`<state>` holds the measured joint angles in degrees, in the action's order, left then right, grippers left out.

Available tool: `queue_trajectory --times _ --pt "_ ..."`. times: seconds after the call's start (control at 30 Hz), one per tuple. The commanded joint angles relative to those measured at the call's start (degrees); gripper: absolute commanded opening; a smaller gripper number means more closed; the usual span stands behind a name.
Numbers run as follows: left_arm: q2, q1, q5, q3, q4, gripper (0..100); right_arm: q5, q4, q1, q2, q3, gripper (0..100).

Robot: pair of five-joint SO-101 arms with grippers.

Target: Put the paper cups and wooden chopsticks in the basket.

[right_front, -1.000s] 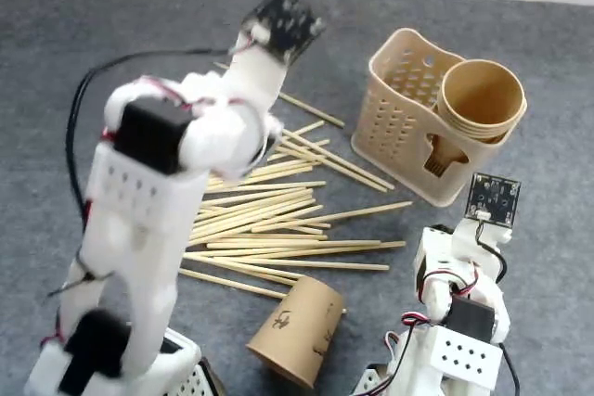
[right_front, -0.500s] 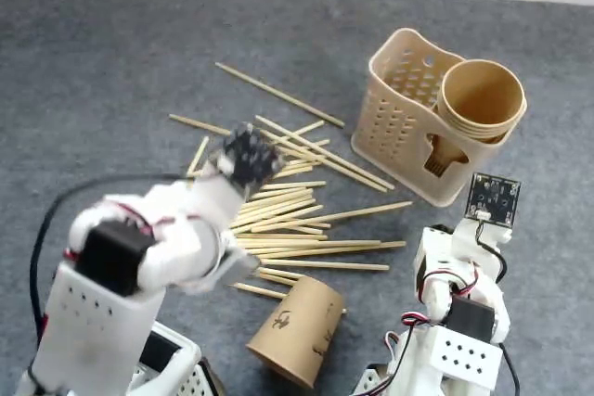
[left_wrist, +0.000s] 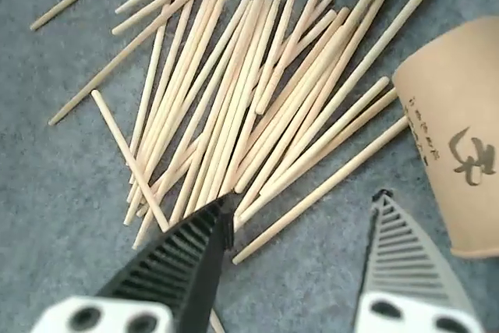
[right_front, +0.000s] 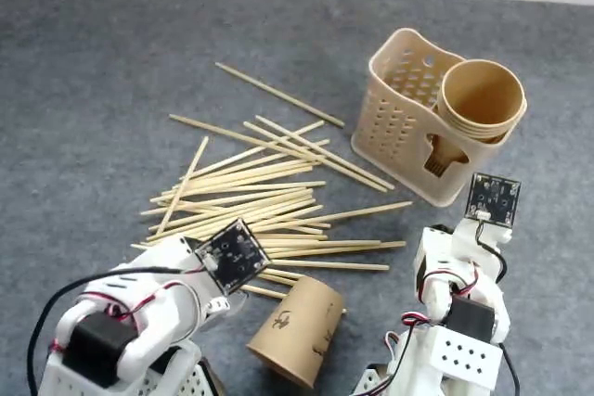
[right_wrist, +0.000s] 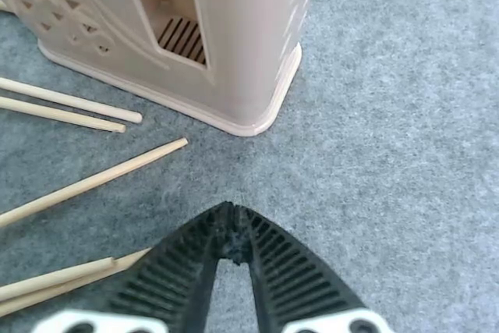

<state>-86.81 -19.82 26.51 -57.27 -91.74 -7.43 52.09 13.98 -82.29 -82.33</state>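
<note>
From above, the left arm (right_front: 139, 322) is folded low at the near edge. Its base is cut off by the frame and its wrist covers whatever is beneath. The right arm (right_front: 464, 294) is cropped the same way, just short of the beige perforated plastic basket (right_front: 399, 122). In the right wrist view the basket runs off the picture, with one rounded corner and a slotted wall in sight.

The stack of brown paper cups (right_front: 481, 99) stands in the basket compartment that lies to the right in the high view. The rims sit so close that the count is hard to call. The other compartment's floor is hidden behind its own wall.

A brown paper cup lying on its side (right_front: 297, 331) rests on the grey felt-like table (right_front: 93, 62) between the two arms, and the left wrist view cuts part of it off. The heap of pale wooden chopsticks (right_front: 269, 206) fans across the middle, left of the basket. Several sticks run out of the left wrist frame.

On to the grippers. The left gripper (left_wrist: 304, 199) is spread wide and holds nothing. Its black finger overlaps the near stick ends, though contact can't be judged, and its pale finger is near the fallen cup. The right gripper (right_wrist: 234, 233) is pinched tight, tips meeting and empty, over the table short of the basket's corner.
</note>
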Motion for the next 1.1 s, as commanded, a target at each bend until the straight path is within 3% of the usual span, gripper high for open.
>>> queue_trajectory --times 0.0,0.13,0.43,0.7,0.9,1.07 --pt "-0.7 -1.5 2.5 0.2 1.0 27 0.0 -1.2 0.2 -0.8 0.7 0.6" --pt "2.2 -5.1 2.6 0.5 1.0 27 0.0 -1.2 0.2 -0.8 0.7 0.6" --pt "17.0 -20.5 2.5 5.6 0.9 27 0.0 -1.2 0.2 -0.8 0.7 0.6" --pt "31.3 -27.3 2.7 17.5 -7.6 27 0.0 -1.2 0.2 -0.8 0.7 0.6" --pt "35.9 -33.4 4.9 16.7 -7.4 27 0.0 -1.2 0.2 -0.8 0.7 0.6" --pt "36.4 -33.9 6.1 16.1 -6.9 27 0.0 -1.2 0.2 -0.8 0.7 0.6"
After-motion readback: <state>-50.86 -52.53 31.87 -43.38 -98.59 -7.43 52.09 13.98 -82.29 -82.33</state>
